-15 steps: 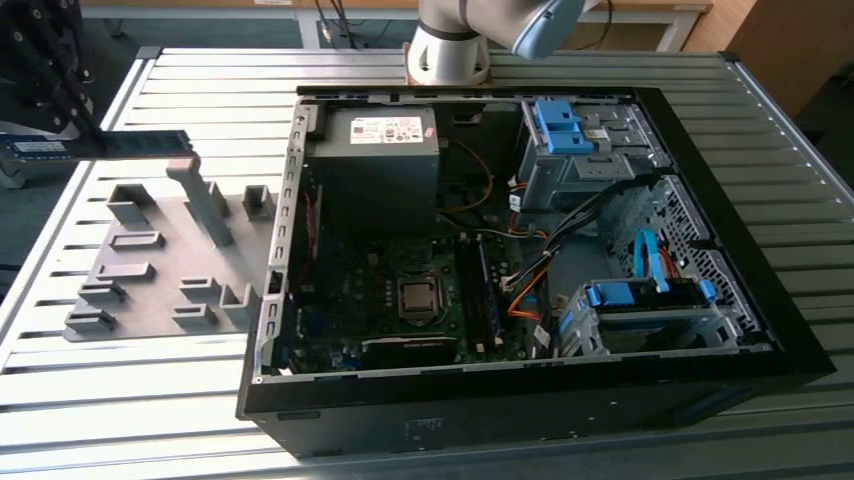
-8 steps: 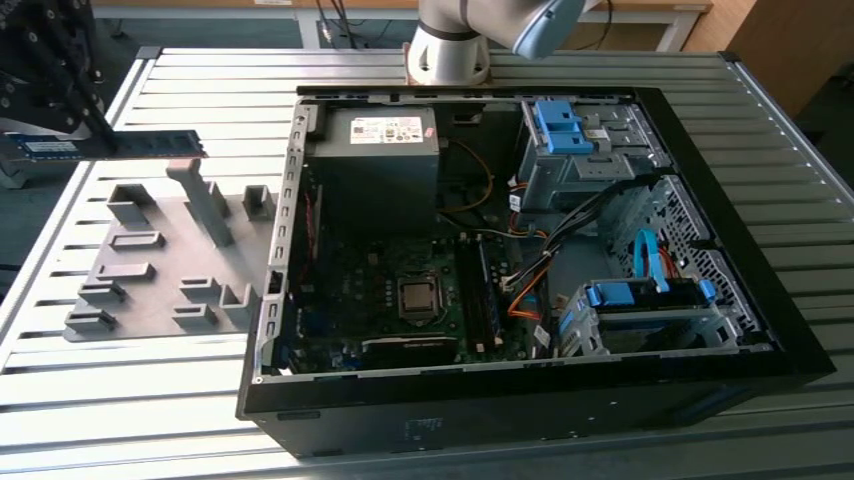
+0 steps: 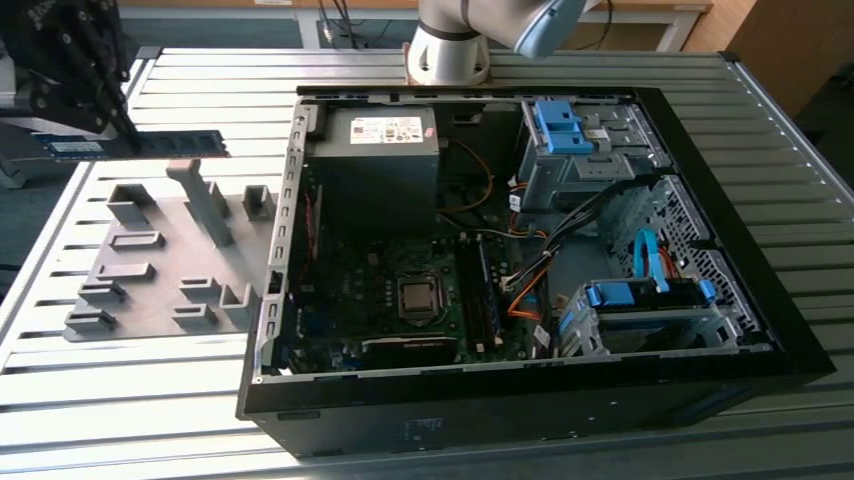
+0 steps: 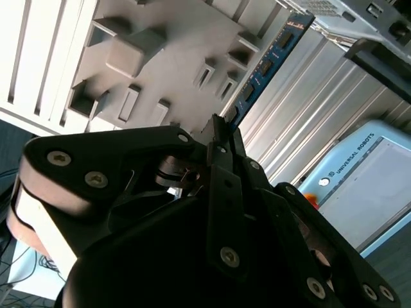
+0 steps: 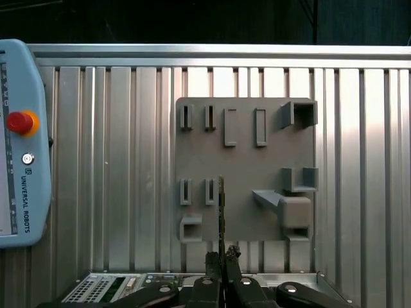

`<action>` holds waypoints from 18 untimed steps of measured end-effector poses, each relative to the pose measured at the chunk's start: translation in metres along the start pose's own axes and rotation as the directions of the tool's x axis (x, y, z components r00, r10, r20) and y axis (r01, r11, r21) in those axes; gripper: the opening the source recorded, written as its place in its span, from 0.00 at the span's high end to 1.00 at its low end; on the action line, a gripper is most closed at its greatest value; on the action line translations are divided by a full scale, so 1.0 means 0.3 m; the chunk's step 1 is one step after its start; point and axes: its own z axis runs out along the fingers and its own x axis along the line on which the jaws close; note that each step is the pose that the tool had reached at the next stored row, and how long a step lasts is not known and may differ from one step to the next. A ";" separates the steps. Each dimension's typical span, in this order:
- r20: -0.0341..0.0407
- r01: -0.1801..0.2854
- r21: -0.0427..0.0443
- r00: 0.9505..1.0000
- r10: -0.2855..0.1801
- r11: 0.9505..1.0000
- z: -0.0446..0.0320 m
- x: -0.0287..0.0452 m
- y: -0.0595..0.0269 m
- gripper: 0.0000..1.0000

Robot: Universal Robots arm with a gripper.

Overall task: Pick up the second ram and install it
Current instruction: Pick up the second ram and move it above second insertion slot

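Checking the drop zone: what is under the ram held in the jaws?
In the first wrist view, the second ram hangs over the grey fixture tray on the slatted table. The jaws cover its gripped middle.

Ribbed metal table [image 3: 747,130]; wooden furniture [image 3: 798,40] behind.

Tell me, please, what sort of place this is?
Likely a robotics lab or assembly test cell: an open computer case lies on a slotted aluminium table beside a grey fixture tray, a teach pendant rests nearby, and the jaws grip the second ram.
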 end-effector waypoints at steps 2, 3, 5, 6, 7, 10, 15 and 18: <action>0.000 0.000 0.000 1.000 0.000 1.000 0.000 0.000 -0.020 0.86; 0.000 0.000 0.000 1.000 0.000 1.000 0.000 0.000 -0.029 0.86; 0.000 0.000 0.000 1.000 0.000 1.000 0.001 -0.001 -0.047 0.86; 0.000 0.000 0.000 1.000 0.000 1.000 0.001 -0.001 -0.055 0.86; 0.000 0.000 0.000 1.000 0.000 1.000 0.002 -0.001 -0.063 0.86; 0.000 0.000 0.000 1.000 0.000 1.000 0.002 -0.001 -0.080 0.86; 0.000 0.000 0.000 1.000 0.000 1.000 0.002 -0.001 -0.109 0.86; 0.000 0.000 0.000 1.000 0.000 1.000 0.002 -0.002 -0.129 0.86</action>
